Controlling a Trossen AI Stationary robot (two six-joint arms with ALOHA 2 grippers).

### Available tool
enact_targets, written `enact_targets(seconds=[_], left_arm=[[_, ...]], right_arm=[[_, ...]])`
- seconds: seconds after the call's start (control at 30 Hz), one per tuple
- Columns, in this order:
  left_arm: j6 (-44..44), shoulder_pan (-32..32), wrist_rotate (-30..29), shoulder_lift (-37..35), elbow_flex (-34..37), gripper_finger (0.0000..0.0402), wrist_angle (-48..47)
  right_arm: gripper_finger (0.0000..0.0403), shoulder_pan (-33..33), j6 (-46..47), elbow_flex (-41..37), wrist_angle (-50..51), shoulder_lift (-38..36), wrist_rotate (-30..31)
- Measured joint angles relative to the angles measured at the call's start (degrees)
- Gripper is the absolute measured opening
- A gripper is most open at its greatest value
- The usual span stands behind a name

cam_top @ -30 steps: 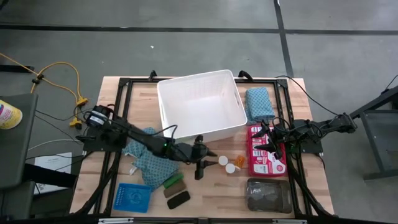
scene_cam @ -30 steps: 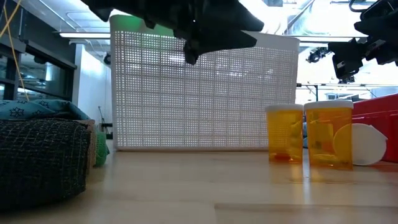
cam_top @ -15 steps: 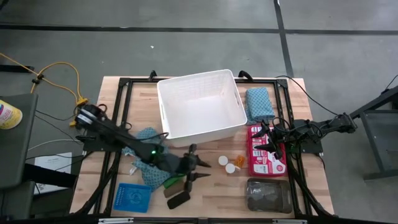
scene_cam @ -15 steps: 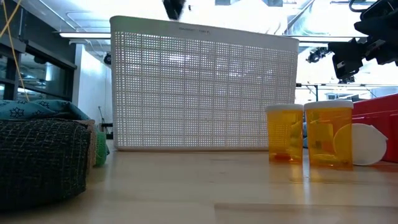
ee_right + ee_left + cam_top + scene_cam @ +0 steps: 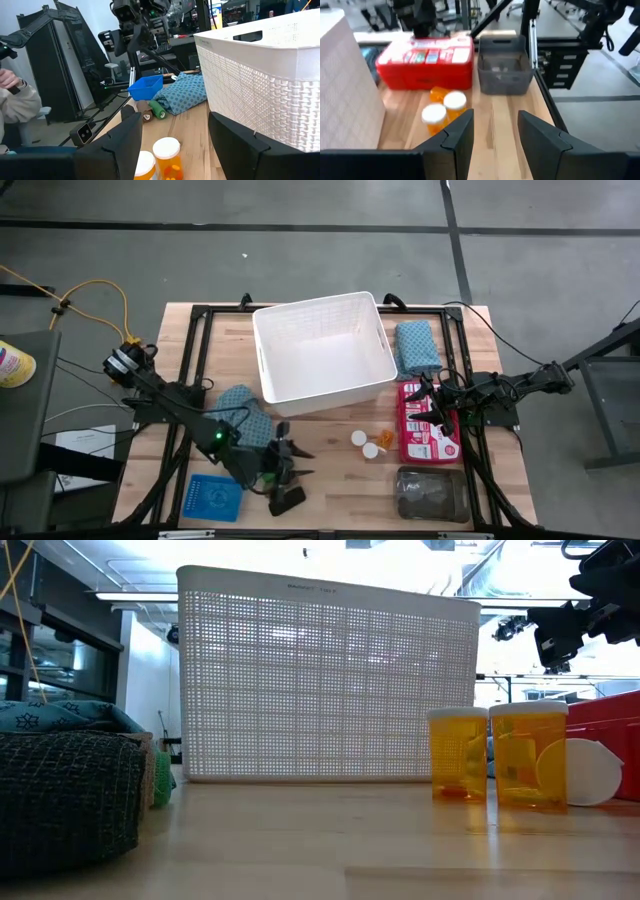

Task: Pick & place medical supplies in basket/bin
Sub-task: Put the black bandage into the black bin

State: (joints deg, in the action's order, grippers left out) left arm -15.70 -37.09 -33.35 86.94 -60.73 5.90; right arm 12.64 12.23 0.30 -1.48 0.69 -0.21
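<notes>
The white lattice basket [image 5: 322, 350] stands at the table's far middle. One teal cloth [image 5: 240, 408] lies left of it, another [image 5: 415, 345] to its right. Two white-capped orange pill bottles [image 5: 364, 444] stand upright near a tiny orange one [image 5: 385, 440]. My left gripper [image 5: 292, 458] is open and hovers over the green piece [image 5: 157, 111]; the dark-brown piece [image 5: 288, 500] lies just nearer. My right gripper [image 5: 437, 412] is open and waits over a red box [image 5: 428, 425]. The blue mesh tray [image 5: 213, 498] and grey tray [image 5: 430, 493] sit at the near edge.
The red box lies between the bottles and the right arm. In the low view a dark mesh roll [image 5: 65, 795] sits at near left, the bottles [image 5: 495, 755] in front of the basket wall [image 5: 330, 680]. A person's sleeve [image 5: 17, 102] shows beyond the table.
My left gripper has drawn back from the front of the basket toward the table's near left, ending over the green and dark-brown pieces. It has left the low view. It stays open. The right arm and all objects keep still.
</notes>
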Motion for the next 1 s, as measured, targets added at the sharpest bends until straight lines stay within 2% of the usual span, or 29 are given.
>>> enact_targets(seconds=[0.33,0.57,1.0], left_arm=[[-12.2,-1.8,-1.3,0.0,-0.2,0.0146,-8.4],[-21.7,-2.7,-1.0,0.0,-3.7,0.0146,-19.5],[-24.9,-3.6,1.9,4.0,-13.4,0.0146,-30.8]], right_arm=[[0.0216,0.0,0.0,0.0,0.0,0.0,0.0],[0.0216,0.0,0.0,0.0,0.0,0.0,0.0],[0.0216,0.0,0.0,0.0,0.0,0.0,0.0]])
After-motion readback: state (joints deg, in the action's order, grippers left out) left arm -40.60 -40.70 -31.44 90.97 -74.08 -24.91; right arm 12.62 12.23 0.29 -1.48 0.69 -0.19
